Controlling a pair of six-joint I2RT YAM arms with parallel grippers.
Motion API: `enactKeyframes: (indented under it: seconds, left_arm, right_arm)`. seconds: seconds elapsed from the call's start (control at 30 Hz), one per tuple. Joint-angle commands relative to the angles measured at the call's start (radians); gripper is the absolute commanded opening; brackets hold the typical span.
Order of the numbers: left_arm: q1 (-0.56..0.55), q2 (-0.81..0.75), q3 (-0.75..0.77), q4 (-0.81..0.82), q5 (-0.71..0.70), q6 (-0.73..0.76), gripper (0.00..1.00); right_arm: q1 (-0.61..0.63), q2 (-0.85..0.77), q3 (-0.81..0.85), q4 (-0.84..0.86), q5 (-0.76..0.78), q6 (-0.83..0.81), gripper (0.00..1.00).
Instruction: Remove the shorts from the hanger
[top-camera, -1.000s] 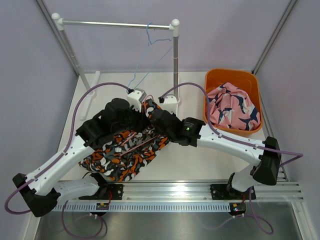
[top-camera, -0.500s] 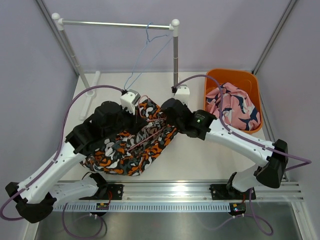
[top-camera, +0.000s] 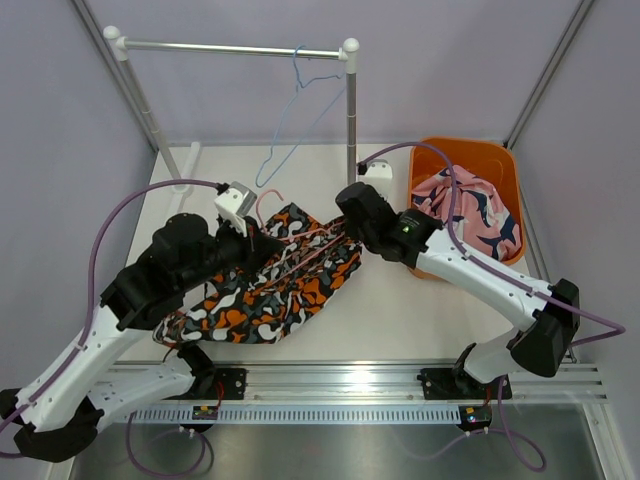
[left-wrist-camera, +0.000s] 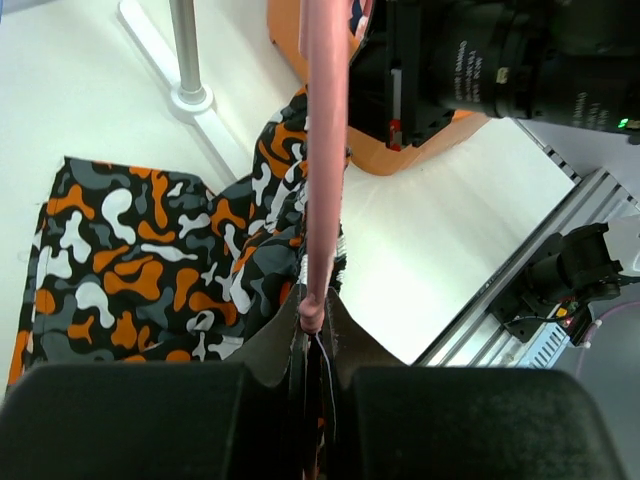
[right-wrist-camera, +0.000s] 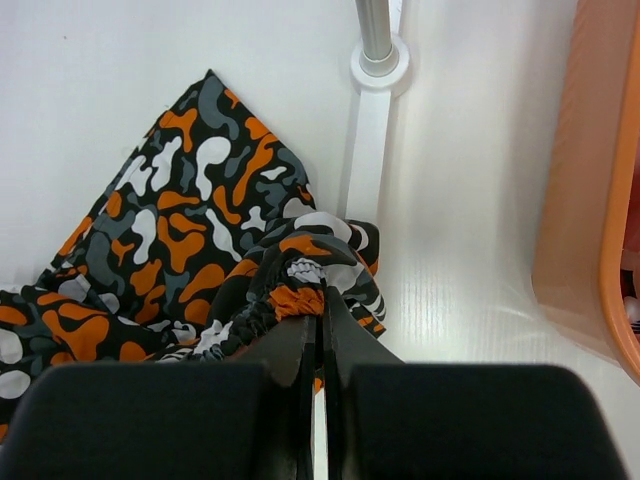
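Shorts (top-camera: 270, 285) farther right; hanger (left-wrist-camera: 325, 150) grip only wrist-visible

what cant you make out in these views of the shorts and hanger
- Left wrist view: the hanger's far end, cut by the top edge, beyond the left claw.
- Top view: whether the hanger holds the black shorts; too thin to trace.
- Right wrist view: the bin, cut by the right edge; the right claw hides the cloth it pinches.

Overhead plus wrist close-ups on shorts (top-camera: 290, 290)
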Motion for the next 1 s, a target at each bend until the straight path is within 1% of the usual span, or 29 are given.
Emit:
enactKeyframes:
  seconds: [0.0, 0.13, 0.3, 0.37, 0.43, 0.5, 0.67, 0.7, 0.8, 0.87, 0.9, 0.97]
  left_arm:
    - [-0.004, -0.018, 0.057, 0.051, 0.026, 0.021, 0.00]
    - [-0.004, -0.032, 0.055, 0.085, 0.012, 0.015, 0.00]
    - [-0.004, -0.051, 0.034, 0.149, -0.041, -0.019, 0.00]
    - [-0.004, -0.058, 0.023, 0.195, -0.119, -0.034, 0.00]
    - [-0.004, -0.063, 0.010, 0.270, -0.159, -0.062, 0.00]
    - [-0.004, -0.055, -0.015, 0.344, -0.164, -0.095, 0.00]
    - [-0.004, 0.032, -0.027, 0.542, -0.215, -0.161, 0.00]
    - [-0.003, 0.044, -0.033, 0.624, -0.215, -0.166, 0.00]
    - [-0.004, 0.101, -0.035, 0.772, -0.216, -0.181, 0.00]
    - [-0.004, 0.144, 0.011, 0.780, -0.232, -0.178, 0.00]
    - [-0.004, 0.182, 0.069, 0.763, -0.244, -0.174, 0.00]
    - [-0.004, 0.204, 0.112, 0.764, -0.276, -0.154, 0.00]
  right_arm:
    - [-0.023, -0.012, -0.019, 0.024, 0.028, -0.009, 0.00]
    - [-0.034, -0.040, -0.028, 0.037, 0.006, -0.017, 0.00]
    - [-0.034, -0.095, -0.042, 0.050, -0.038, -0.024, 0.00]
    - [-0.032, -0.127, -0.050, 0.061, -0.072, -0.029, 0.00]
    - [-0.028, -0.148, -0.064, 0.075, -0.105, -0.032, 0.00]
    - [-0.006, -0.170, -0.061, 0.075, -0.118, -0.038, 0.00]
    - [0.081, -0.175, -0.015, 0.040, -0.090, -0.052, 0.00]
    - [0.112, -0.175, -0.009, 0.043, -0.090, -0.053, 0.00]
    - [0.155, -0.165, 0.031, 0.034, -0.086, -0.066, 0.00]
    - [0.185, -0.153, 0.063, 0.004, -0.060, -0.067, 0.00]
    - [0.187, -0.153, 0.073, -0.008, -0.046, -0.064, 0.00]
    - [0.189, -0.168, 0.096, -0.035, 0.012, -0.066, 0.00]
